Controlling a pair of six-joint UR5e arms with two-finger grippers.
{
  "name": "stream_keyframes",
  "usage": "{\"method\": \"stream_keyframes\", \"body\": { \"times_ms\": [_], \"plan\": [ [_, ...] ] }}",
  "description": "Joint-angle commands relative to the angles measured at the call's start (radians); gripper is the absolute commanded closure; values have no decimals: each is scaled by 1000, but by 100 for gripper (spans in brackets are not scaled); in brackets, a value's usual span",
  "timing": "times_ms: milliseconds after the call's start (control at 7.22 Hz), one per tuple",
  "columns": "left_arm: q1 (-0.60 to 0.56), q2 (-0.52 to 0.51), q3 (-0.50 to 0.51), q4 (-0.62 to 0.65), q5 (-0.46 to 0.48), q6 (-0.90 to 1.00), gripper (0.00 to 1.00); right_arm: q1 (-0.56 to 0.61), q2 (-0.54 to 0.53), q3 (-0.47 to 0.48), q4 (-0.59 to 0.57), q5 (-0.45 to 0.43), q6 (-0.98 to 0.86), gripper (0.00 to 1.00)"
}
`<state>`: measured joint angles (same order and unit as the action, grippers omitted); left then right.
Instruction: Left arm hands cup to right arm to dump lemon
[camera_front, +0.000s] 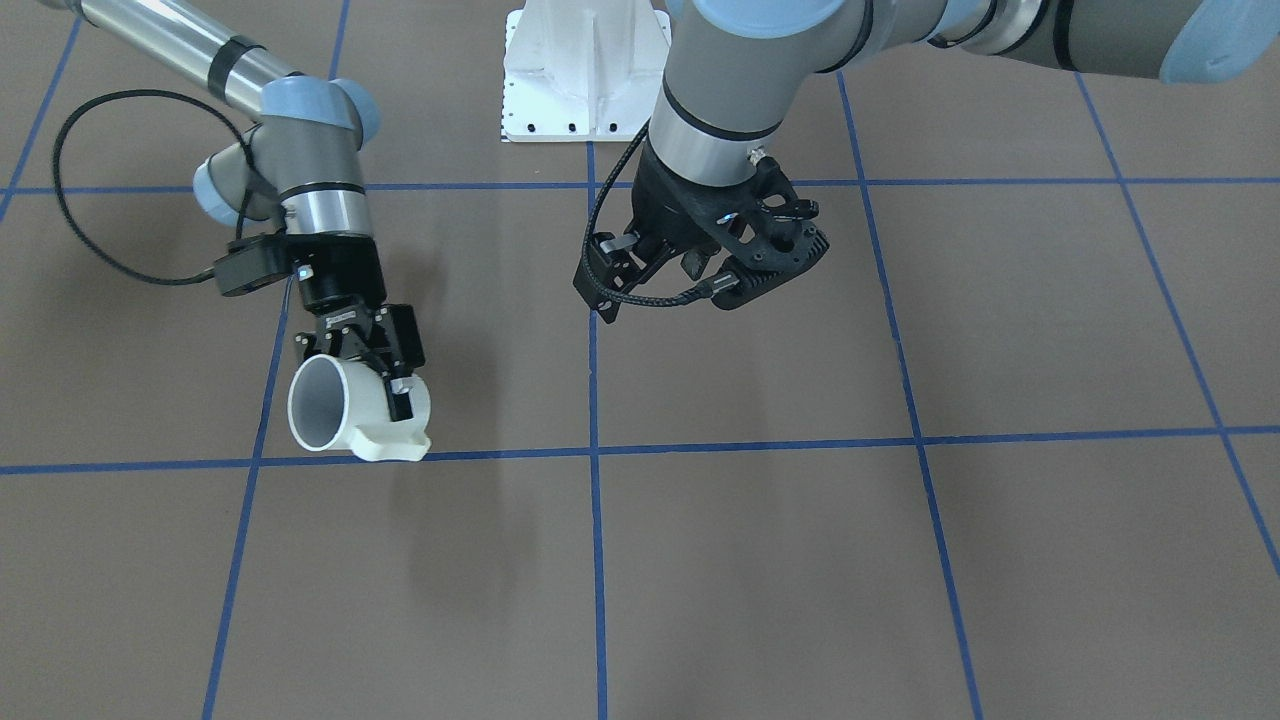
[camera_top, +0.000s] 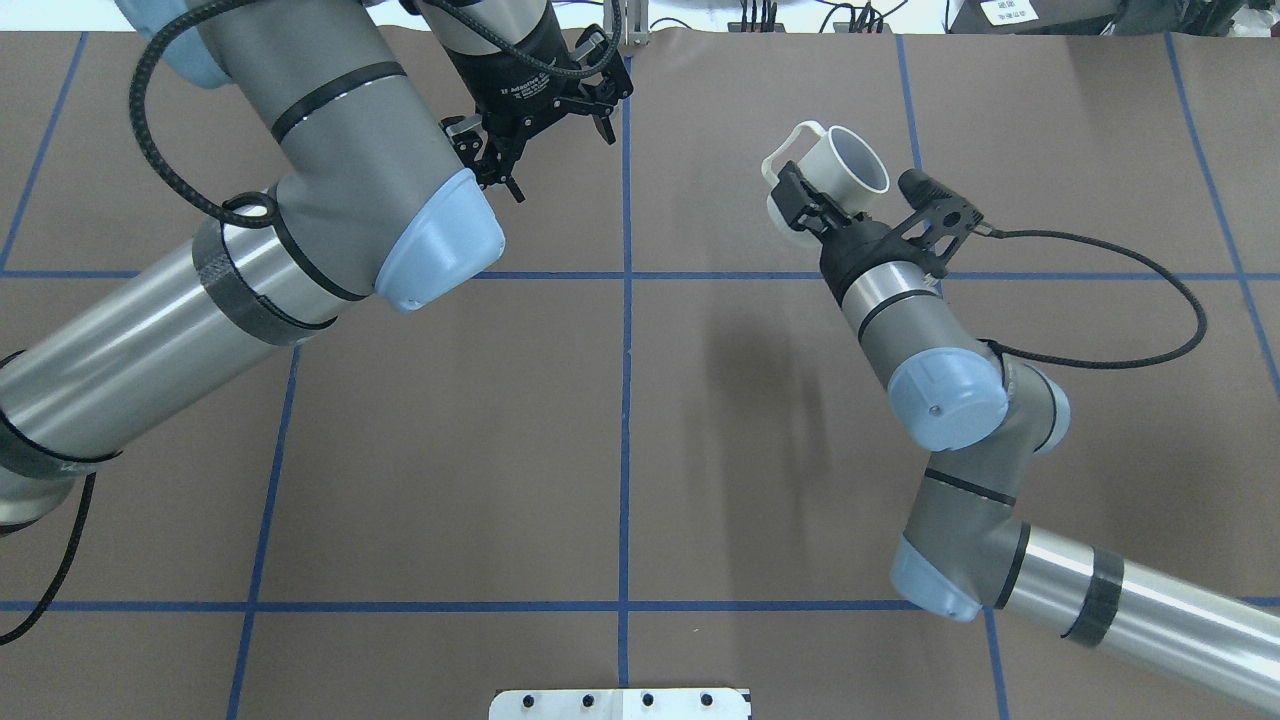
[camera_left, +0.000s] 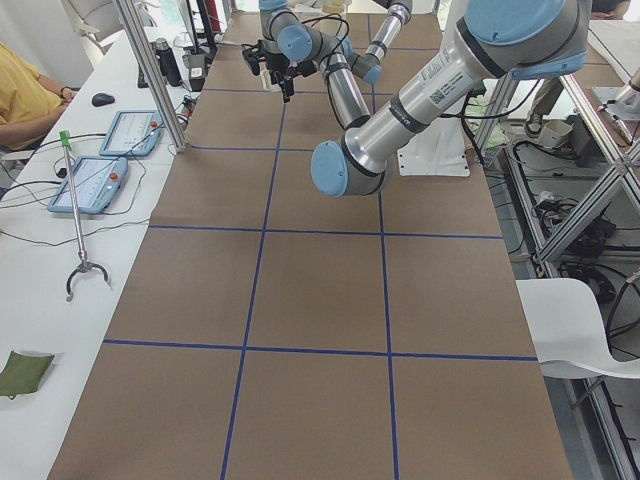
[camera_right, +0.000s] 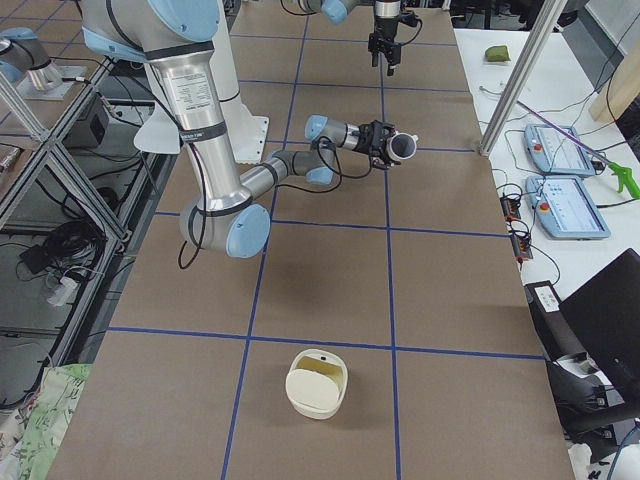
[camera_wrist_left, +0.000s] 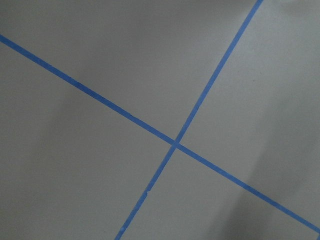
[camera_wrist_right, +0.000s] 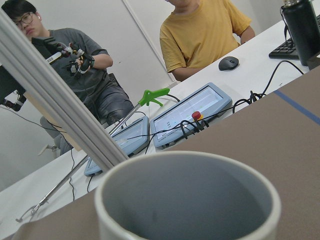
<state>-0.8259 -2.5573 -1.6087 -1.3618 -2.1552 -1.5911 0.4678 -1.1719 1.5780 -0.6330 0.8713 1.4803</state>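
handover looks done: the right gripper (camera_front: 372, 375) pinches the cup (camera_front: 325, 405) around its body, tipped sideways in the air at one o'clock from the robot. left gripper (camera_top: 558, 150) spread, empty. no lemon in sight; next, probably tip further.

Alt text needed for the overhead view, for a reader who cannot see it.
The right gripper holds a white cup around its body near the handle, tilted with its mouth away from the robot. The left gripper hangs open and empty at top centre, over a brown table gridded with blue tape.
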Motion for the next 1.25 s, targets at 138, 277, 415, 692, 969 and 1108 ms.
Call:
{"method": "stream_keyframes", "body": {
  "times_ms": [138,277,415,692,969,1108],
  "plan": [
    [4,-44,58,-8,43,6,0,-80,110,0,-228,-84,-224,78],
    [7,-99,117,-7,44,5,0,-107,147,-1,-338,-139,-224,75],
    [10,-128,148,-6,44,-6,0,-123,173,-3,-374,-170,-224,74],
    [16,-135,154,-11,44,-3,0,-172,223,-62,-424,-266,-224,75],
    [19,-138,197,-10,46,8,1,-184,273,-101,-509,-314,-222,76],
    [27,-156,226,-3,40,10,6,-184,273,-95,-505,-320,-221,75]
  ]
}}
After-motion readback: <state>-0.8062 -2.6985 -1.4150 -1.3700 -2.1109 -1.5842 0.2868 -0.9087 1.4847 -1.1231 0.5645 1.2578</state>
